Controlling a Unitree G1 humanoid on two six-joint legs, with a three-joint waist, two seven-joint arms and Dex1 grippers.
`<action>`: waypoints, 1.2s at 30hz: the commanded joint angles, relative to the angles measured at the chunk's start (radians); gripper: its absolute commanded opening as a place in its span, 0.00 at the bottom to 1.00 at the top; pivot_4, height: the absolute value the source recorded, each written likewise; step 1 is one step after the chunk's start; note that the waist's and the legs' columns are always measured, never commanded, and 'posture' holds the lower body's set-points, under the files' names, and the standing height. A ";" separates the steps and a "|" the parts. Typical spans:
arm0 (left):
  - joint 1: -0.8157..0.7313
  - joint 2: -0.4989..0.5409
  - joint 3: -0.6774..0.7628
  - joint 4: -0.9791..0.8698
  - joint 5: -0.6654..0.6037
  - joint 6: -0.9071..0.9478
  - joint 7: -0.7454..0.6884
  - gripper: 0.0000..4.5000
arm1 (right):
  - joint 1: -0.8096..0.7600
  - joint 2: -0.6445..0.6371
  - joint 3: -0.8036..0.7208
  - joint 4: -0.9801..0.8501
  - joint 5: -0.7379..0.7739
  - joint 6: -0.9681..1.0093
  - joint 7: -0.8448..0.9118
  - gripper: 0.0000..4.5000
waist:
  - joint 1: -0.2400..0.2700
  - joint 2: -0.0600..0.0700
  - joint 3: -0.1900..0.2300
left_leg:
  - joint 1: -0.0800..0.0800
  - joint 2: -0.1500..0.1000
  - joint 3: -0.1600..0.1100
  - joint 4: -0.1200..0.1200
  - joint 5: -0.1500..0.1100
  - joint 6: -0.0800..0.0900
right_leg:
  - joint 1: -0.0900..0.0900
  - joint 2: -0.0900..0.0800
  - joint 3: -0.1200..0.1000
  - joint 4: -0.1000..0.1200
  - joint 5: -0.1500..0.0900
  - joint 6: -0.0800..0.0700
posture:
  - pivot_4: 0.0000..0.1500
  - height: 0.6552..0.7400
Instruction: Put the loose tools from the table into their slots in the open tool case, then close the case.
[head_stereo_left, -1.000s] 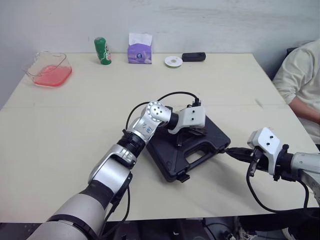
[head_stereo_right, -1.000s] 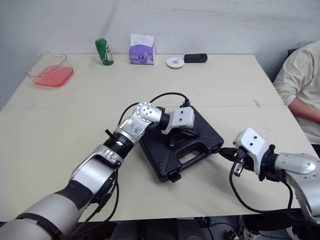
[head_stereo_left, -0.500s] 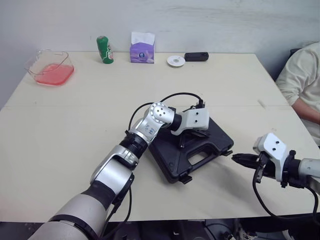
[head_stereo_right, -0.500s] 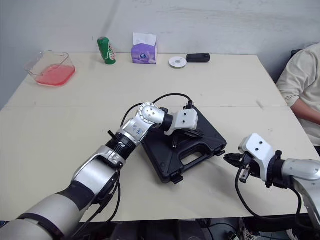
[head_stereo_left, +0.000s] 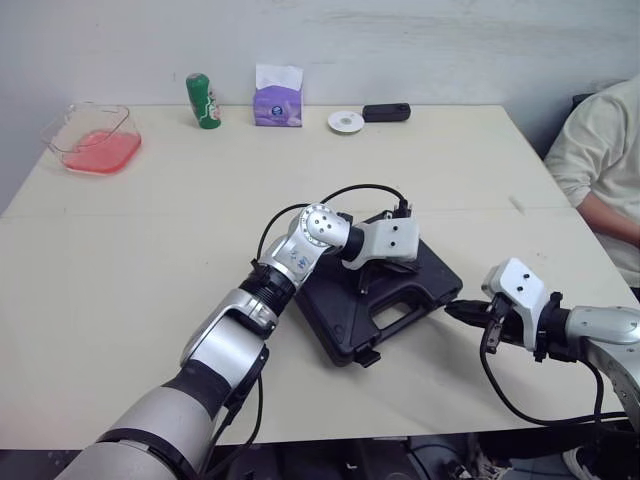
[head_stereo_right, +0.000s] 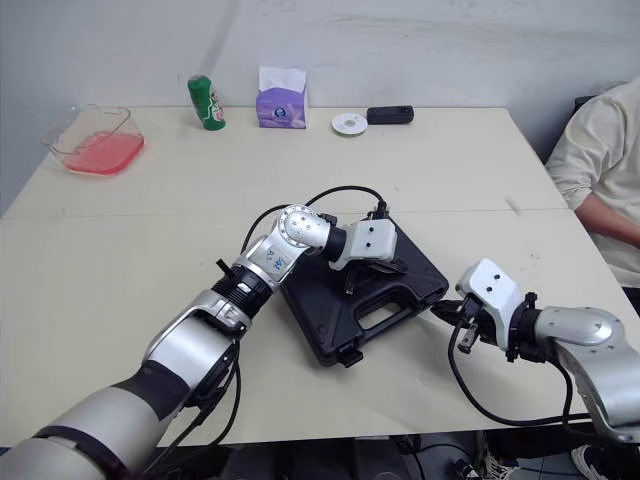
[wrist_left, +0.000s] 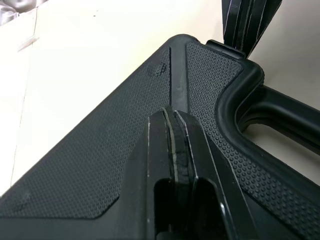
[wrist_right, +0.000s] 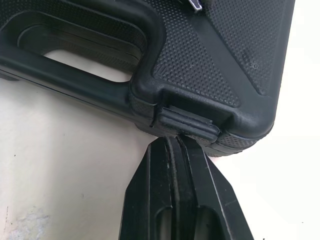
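Wide pale table (head_stereo_left: 150, 250) in front of us, and at its right edge sits a person (head_stereo_left: 600, 150) in a light top. Centre stage is the black tool case (head_stereo_left: 335, 315), lying flat near the front edge with its lid down and turned at an angle, its handle (wrist_right: 65, 85) facing the front right. The left gripper (wrist_left: 174, 115) is on top of it, fingers pressed together and tips resting on the pebbled lid close to the handle. The right gripper (wrist_right: 176, 142) is low on the table at the case's right-hand corner, fingers also closed up with nothing between them, tips just at the small latch (wrist_right: 190, 122); whether they touch it I cannot tell. Along the back, from the left: a clear container (head_stereo_left: 92, 140) with pink contents, a green can (head_stereo_left: 204, 101), a purple tissue pack (head_stereo_left: 278, 103), a white disc (head_stereo_left: 346, 121) and a small black device (head_stereo_left: 386, 112). The can and the pack carry printing, too small to read.
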 joint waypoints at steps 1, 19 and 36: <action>0.061 -0.015 -0.105 0.049 0.078 -0.010 -0.034 0.01 | -0.059 0.002 -0.025 -0.024 0.018 -0.031 -0.004 0.00 | -0.001 0.000 0.000 | 0.000 0.000 0.000 0.000 0.000 0.000 | 0.000 0.000 0.001 0.000 0.000 0.000 | 1.00 0.82; 0.058 0.002 -0.061 0.056 0.075 -0.011 -0.024 0.01 | -0.045 -0.038 -0.032 -0.036 0.014 -0.017 0.030 0.00 | -0.015 0.001 -0.001 | 0.004 -0.001 0.001 -0.001 -0.001 0.000 | 0.001 0.001 0.006 0.001 0.000 0.000 | 1.00 0.82; 0.408 0.491 0.030 -0.903 -0.320 0.519 -0.418 0.01 | 0.041 0.026 0.240 -0.285 0.072 0.021 0.026 0.00 | -0.034 0.007 0.004 | 0.005 -0.002 -0.004 0.000 -0.002 -0.005 | -0.002 0.001 0.008 0.008 -0.002 -0.003 | 1.00 0.82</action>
